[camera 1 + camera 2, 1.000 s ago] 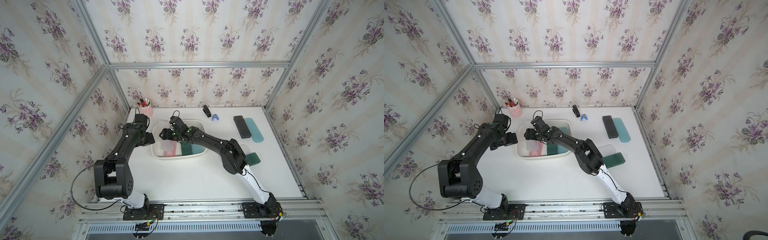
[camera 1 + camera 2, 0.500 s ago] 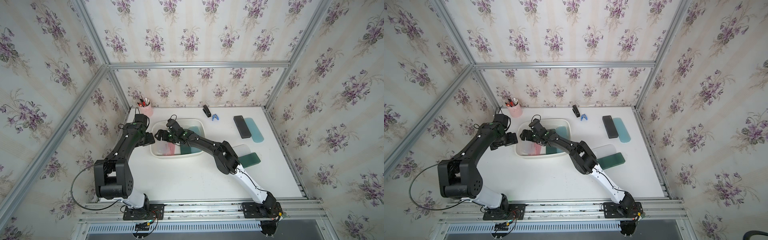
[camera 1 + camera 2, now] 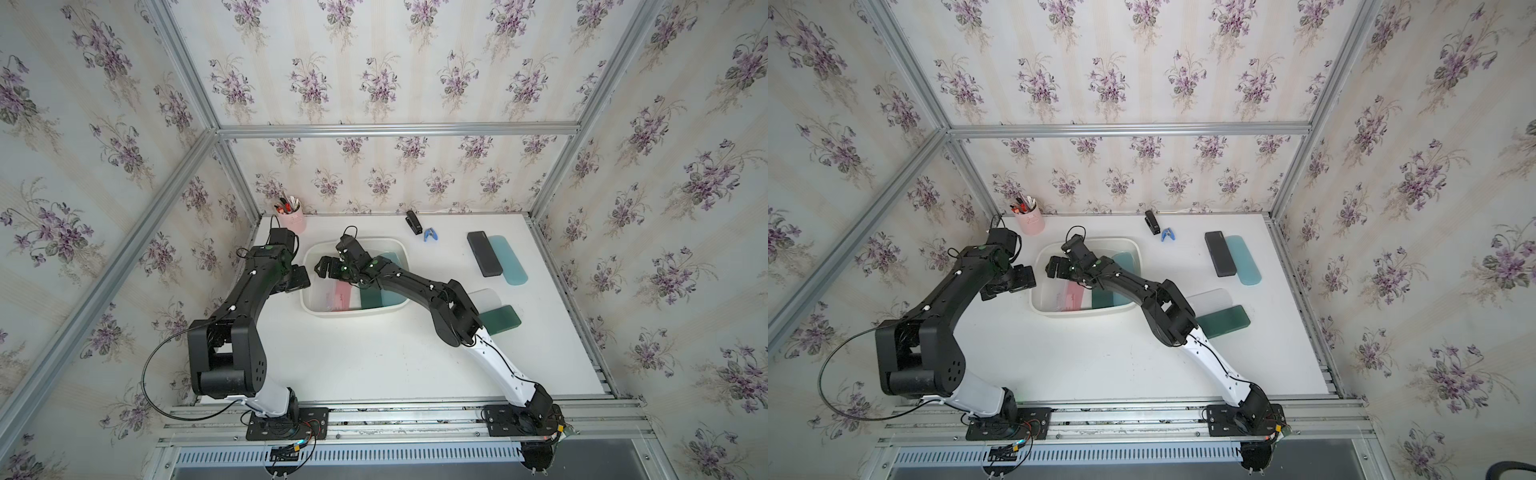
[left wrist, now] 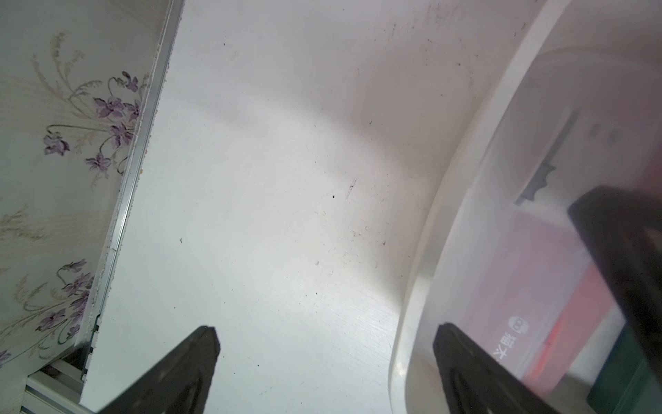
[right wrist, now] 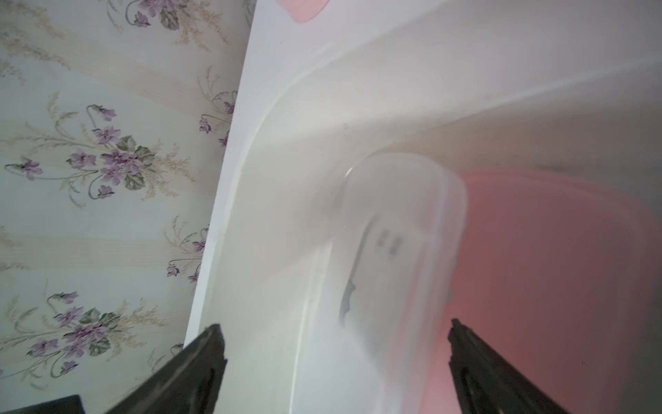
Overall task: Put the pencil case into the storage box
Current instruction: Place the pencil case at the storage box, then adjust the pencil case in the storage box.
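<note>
- The white shallow plastic storage box, rounded-rectangular with a rolled rim, is sitting on the matte white counter between the two arms.
- A frosted translucent plastic pencil case with a rounded end is lying inside the box by the wall nearest the left arm, just beside a smooth pink pencil case.
- A dark green case and a teal case are lying further along in the same box.
- The right hand is hovering over the frosted case, jaws spread wide and gripping nothing.
- The left hand is hanging just outside that wall, jaws likewise wide and empty. One finger is showing against the box, the other over bare counter.
- A pink pen cup is standing in the far corner.
- A black stapler and a small blue clip are lying near the back wall.
- A black rectangular case is lying against a pale teal rounded case.
- Another dark green case and another frosted case are lying by the right arm's elbow.
</note>
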### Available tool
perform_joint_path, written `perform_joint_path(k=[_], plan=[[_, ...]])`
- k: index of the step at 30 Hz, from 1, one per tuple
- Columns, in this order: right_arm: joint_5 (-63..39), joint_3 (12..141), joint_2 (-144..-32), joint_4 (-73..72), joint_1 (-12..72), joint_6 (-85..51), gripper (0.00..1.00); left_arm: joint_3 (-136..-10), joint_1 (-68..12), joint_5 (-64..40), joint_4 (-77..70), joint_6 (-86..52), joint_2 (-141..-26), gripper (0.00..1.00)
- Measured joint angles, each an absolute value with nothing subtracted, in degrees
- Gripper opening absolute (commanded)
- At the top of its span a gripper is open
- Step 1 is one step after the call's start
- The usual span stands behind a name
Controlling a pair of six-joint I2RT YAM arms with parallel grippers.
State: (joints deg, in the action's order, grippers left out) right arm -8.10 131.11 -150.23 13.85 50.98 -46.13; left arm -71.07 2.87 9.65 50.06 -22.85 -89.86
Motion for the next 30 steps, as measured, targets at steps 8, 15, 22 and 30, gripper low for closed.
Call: perform_joint_path(k=[8, 15, 22, 30], plan=[[-5.0, 122.8, -145.1, 15.5, 49.0, -43.3, 1.00, -71.1, 2.6, 9.4, 50.0, -22.5, -89.9, 0.99], [-5.0, 120.7, -141.2, 19.8, 48.9, -39.7, 1.00, -72.0, -0.1, 10.0, 50.3, -21.6, -89.8, 0.99], [-3.6, 113.7, -130.8, 20.7, 48.3, -34.7, 0.99, -73.9, -3.9, 10.4, 50.6, -20.8, -88.2, 1.00], [-0.3, 99.6, -119.9, 19.9, 44.6, -31.7, 0.99, -74.8, -6.4, 5.0, 49.9, -20.4, -87.6, 0.89]])
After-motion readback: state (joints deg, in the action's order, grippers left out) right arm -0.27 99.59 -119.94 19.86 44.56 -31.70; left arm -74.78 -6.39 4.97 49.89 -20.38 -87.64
